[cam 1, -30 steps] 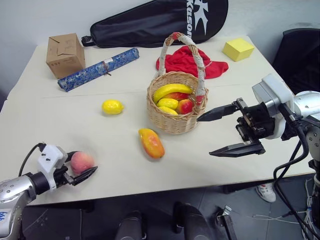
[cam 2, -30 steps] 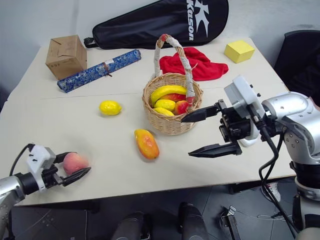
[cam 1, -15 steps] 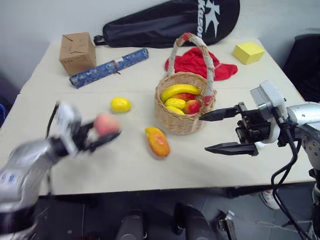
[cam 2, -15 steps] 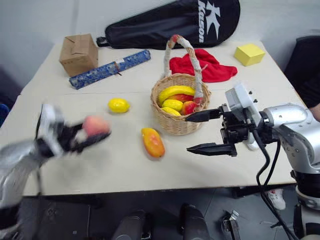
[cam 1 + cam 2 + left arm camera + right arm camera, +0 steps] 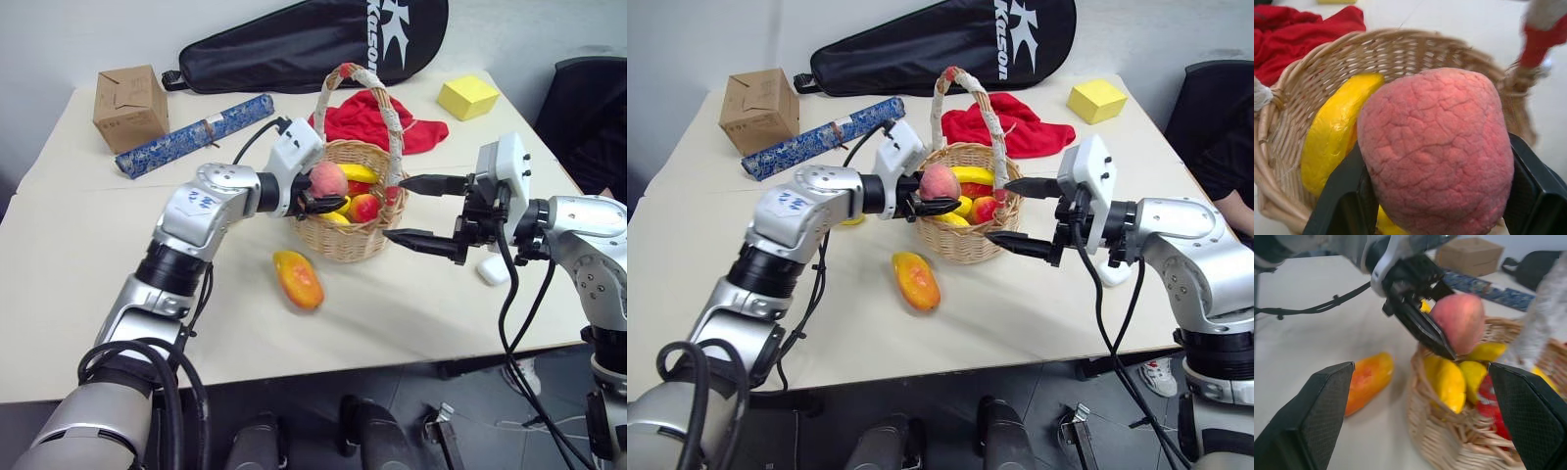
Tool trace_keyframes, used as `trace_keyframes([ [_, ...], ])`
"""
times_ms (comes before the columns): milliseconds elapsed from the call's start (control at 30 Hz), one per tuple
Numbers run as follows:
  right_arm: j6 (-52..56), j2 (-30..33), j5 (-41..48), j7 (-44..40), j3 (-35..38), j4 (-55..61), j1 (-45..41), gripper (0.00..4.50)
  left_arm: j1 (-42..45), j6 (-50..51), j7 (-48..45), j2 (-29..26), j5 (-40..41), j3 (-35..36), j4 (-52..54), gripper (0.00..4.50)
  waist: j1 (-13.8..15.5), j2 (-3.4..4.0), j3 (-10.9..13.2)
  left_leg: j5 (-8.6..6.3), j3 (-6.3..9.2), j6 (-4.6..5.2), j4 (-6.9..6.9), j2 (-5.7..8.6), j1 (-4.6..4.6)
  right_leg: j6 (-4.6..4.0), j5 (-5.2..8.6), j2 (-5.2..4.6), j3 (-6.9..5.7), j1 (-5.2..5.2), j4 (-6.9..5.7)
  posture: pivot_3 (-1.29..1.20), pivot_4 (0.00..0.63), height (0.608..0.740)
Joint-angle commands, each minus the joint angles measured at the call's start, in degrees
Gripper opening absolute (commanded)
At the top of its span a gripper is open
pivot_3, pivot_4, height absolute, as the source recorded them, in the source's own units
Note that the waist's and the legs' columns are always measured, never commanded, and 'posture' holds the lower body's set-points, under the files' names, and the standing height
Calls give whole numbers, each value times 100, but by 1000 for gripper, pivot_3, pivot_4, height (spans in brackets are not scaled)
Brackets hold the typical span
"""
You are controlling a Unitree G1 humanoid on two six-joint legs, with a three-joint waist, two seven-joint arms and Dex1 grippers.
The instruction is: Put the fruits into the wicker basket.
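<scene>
My left gripper (image 5: 331,192) is shut on the pink-red peach (image 5: 328,179) and holds it just above the left rim of the wicker basket (image 5: 338,240). The left wrist view has the peach (image 5: 1435,152) between the black fingers, over the basket's inside. A yellow banana (image 5: 361,173) and other small fruits lie in the basket. The orange-red mango (image 5: 297,279) lies on the table in front of the basket. My right gripper (image 5: 394,208) stands open, close beside the basket's right side, with nothing between its fingers.
At the back of the table are a cardboard box (image 5: 127,93), a blue patterned roll (image 5: 196,132), a red cloth (image 5: 367,117), a yellow block (image 5: 467,96) and a black racket bag (image 5: 313,39). A small white case (image 5: 490,269) lies under my right arm.
My left arm has swung up and to the right from the table's front left, carrying the peach to the basket. My right gripper has moved closer to the basket, still open.
</scene>
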State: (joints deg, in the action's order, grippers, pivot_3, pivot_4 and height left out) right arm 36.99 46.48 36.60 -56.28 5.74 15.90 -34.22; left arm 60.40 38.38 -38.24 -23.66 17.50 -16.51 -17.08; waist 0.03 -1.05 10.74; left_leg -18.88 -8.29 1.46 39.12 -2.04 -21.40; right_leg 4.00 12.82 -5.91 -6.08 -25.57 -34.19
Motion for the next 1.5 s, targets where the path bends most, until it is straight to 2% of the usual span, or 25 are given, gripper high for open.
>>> trace_keyframes([
  [33, 129, 92, 203, 107, 296, 377, 70, 4500, 207, -314, -219, 254, 20, 324, -227, 3663, 7, -2, 1, -1, 0, 2, 0, -8, -2, 0, 0, -1, -1, 0, 0, 0, 150, 740],
  [133, 210, 183, 251, 26, 300, 537, 249, 4500, 74, -361, -314, 114, -33, 508, 19, 4491, -10, -2, 1, -4, 0, 7, 0, -9, -8, 1, 0, -1, -1, -5, 3, 0, 150, 740],
  [233, 285, 211, 345, -28, 302, 594, 304, 4500, -527, -190, -563, -362, 258, 972, 773, 4491, -48, 0, 1, -6, -2, 5, 0, -14, -6, 0, 0, 1, 1, -6, 1, 0, 150, 740],
  [400, 308, 188, 479, -127, 285, 680, 308, 4500, -1884, 435, -896, -1196, 1579, 2803, 2290, 4491, -79, 0, 2, -6, -7, -4, 6, -33, 3, -12, 7, 7, 9, -8, -17, 0, 150, 740],
  [467, 288, 235, 677, -377, 298, 883, 469, 4500, -2447, 349, -833, -1704, 1317, 3061, 2441, 4491, -71, 0, 2, -9, -6, -9, 6, -36, 4, -16, 9, 7, 9, -8, -18, 0, 150, 740],
  [600, 693, 266, 1370, -453, 396, 1239, 550, 4500, -3059, -391, -1116, -2577, 770, 3243, 1946, 4491, 0, -1, 2, -15, -7, -16, 5, -37, 14, -25, 15, 15, 7, -6, -22, 0, 150, 740],
  [733, 813, 334, 1483, -342, 354, 1373, 508, 4500, -2575, -1875, -1832, -3203, -89, 2628, 454, 4491, 114, -3, 2, -26, -1, -8, 7, -29, 12, -30, 15, -2, -3, -6, 3, 0, 150, 740],
  [933, 569, 254, 1203, -143, 249, 1348, 463, 4500, -612, -3696, -2459, -2844, -1351, 1404, -2376, 4491, 158, -5, 1, -30, -4, 3, 7, -17, 0, -29, 12, -12, -16, -10, 0, 0, 150, 740],
  [1033, 550, 189, 1228, -3, 260, 1408, 470, 4500, 177, -4587, -2342, -2639, -2203, 773, -3555, 4491, 121, -6, 1, -33, -27, 14, 11, 2, -10, -19, 6, -6, -31, -14, -8, 0, 150, 740],
  [1133, 566, 207, 1243, 102, 331, 1505, 627, 4500, 867, -4820, -2454, -2144, -2608, 402, -4511, 4491, 100, -7, 1, -41, -51, 26, 12, 10, -22, -16, 4, -7, -59, -26, 3, 0, 150, 740],
  [1200, 541, 241, 1201, 151, 367, 1528, 699, 4500, 1102, -4946, -2491, -1926, -2814, 258, -4938, 4491, 112, -8, 1, -42, -86, 27, 12, 10, -37, -14, 4, -8, -79, -32, 16, 0, 150, 740],
  [1300, 595, 245, 1323, 247, 481, 1533, 696, 4500, 1352, -4955, -2075, -1599, -3012, 226, -5373, 4491, 88, -9, 0, -43, -101, 29, 22, 11, -83, -4, -3, -12, -76, -84, 9, 0, 150, 740],
  [1400, 615, 243, 1389, 343, 528, 1569, 707, 4500, 1409, -4936, -1824, -1396, -3296, 91, -5610, 4491, 69, -12, 2, -43, -102, 29, 32, 9, -93, -3, -3, -11, -78, -93, 3, 0, 150, 740],
  [1500, 620, 245, 1439, 446, 579, 1636, 764, 4500, 1401, -4936, -1588, -1313, -3514, 22, -5730, 3937, 30, -14, 3, -44, -100, 30, 49, 6, -95, -2, -4, -12, -76, -92, -7, 0, 150, 740],
])
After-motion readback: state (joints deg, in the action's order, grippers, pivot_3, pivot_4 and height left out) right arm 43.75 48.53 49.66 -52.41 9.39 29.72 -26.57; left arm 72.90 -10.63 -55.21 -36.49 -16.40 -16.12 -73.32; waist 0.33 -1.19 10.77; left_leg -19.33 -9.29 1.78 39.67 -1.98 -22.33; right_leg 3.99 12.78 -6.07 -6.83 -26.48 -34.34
